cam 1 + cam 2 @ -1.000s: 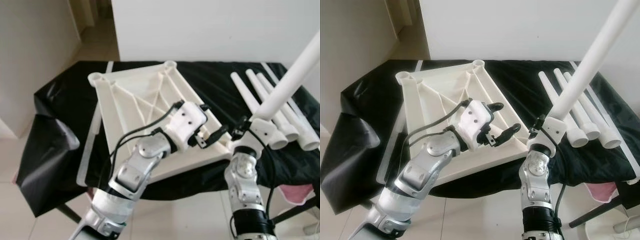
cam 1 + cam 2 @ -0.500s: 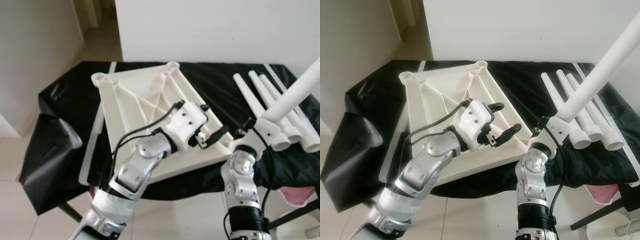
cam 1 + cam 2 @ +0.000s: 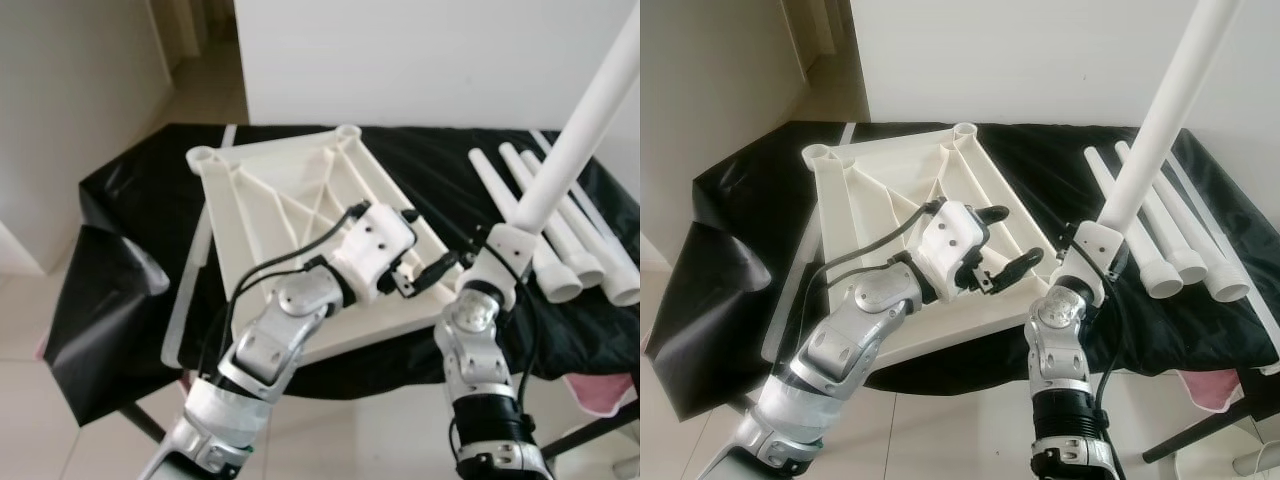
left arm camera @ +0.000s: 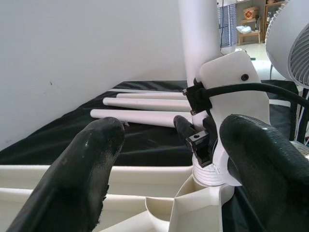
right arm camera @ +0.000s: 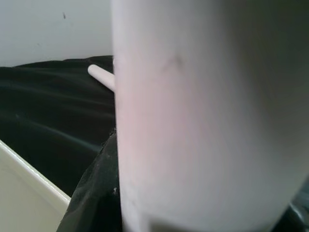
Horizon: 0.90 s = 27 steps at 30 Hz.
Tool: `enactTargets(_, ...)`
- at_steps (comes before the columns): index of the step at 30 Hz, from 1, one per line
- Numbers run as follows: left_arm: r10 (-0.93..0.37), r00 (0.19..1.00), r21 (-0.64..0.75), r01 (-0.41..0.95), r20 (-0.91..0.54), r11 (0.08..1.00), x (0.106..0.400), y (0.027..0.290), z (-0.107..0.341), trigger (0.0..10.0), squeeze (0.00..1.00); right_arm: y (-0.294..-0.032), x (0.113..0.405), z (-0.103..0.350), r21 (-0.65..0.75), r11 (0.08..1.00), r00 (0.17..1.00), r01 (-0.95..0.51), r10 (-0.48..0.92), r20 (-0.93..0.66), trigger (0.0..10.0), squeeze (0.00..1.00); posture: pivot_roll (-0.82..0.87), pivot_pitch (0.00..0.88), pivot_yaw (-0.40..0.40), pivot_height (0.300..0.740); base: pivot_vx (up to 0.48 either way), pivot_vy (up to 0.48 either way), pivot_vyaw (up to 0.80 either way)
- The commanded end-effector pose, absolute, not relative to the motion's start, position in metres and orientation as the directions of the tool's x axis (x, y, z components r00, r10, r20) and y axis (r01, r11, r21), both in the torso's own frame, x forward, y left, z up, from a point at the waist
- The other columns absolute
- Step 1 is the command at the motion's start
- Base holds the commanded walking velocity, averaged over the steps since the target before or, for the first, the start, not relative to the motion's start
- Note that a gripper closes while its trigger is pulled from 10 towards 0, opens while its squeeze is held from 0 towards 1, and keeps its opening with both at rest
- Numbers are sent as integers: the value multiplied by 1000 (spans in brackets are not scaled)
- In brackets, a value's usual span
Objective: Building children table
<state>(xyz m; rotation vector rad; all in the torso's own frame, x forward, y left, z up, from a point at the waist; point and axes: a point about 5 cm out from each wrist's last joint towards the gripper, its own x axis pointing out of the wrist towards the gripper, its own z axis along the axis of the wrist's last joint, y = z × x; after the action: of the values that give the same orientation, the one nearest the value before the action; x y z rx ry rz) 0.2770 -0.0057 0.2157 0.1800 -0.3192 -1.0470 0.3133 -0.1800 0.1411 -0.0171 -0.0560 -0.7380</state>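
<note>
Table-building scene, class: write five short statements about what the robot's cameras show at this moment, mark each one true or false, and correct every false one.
1. The white tabletop lies underside up on the black cloth. True.
2. The right gripper holds a white table leg pointing upward. True.
3. The left gripper is shut on a table leg. False: its fingers are open and hold nothing, above the tabletop's near right part.
4. Three loose legs lie on the cloth to the right of the tabletop. True.
5. The tabletop already has legs fitted in its far corner sockets. False: those sockets stand open.
</note>
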Motion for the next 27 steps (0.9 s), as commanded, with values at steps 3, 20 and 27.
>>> enactTargets(3, -888, 429, 304, 835, 165, 459, 274, -9, 217, 10000, 0, -186, 306, 109, -126, 714, 712, 689, -699, -70, 10000, 0, -72, 0, -4, 740, 0, 0, 0)
enactTargets(20, -887, 432, 304, 833, 164, 462, 275, -7, 217, 10000, 0, -216, 288, 108, -112, 472, 464, 874, -881, -94, 10000, 0, -67, 0, -2, 740, 0, 0, 0)
enactTargets(27, -887, 432, 302, 834, 165, 462, 274, -7, 217, 10000, 0, -225, 282, 108, -112, 406, 397, 907, -913, -91, 10000, 0, -71, 0, 2, 740, 0, 0, 0)
